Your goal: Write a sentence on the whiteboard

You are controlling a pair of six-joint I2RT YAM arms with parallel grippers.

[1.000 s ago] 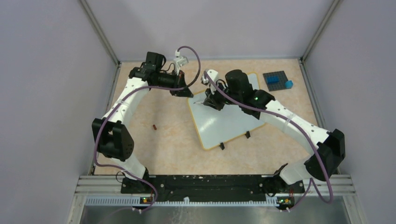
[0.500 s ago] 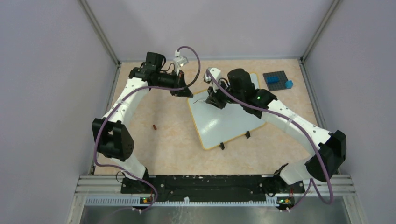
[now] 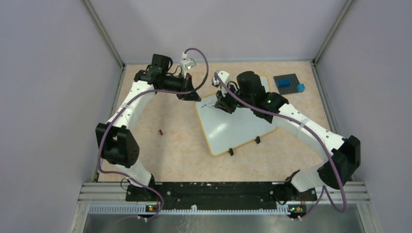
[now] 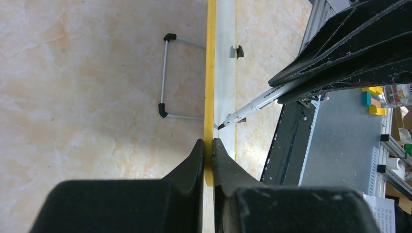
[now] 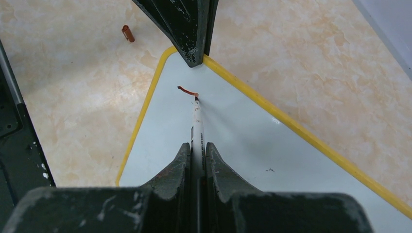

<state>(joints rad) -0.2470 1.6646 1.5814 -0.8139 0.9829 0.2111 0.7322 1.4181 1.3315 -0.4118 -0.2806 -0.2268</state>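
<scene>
Although my right arm [image 3: 296, 124] partly hides the one whiteboard [image 3: 233, 128] on the table [image 3: 170, 155], my left gripper [image 4: 207, 143] pinches its rim [image 4: 210, 73] and my right gripper [image 5: 197, 148] clamps one marker [image 5: 197, 124] at one red stroke [image 5: 187, 90].

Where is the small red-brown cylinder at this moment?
In the top view the cylinder lies on the table, left of the whiteboard and apart from it, between it and the left arm.

We count one whiteboard [image 3: 238, 128], one marker [image 5: 197, 121], one small red cap [image 3: 160, 131], one studded plate [image 3: 285, 81], two blue bricks [image 3: 300, 87], and two claws: left claw [image 4: 208, 143], right claw [image 5: 197, 145].
</scene>
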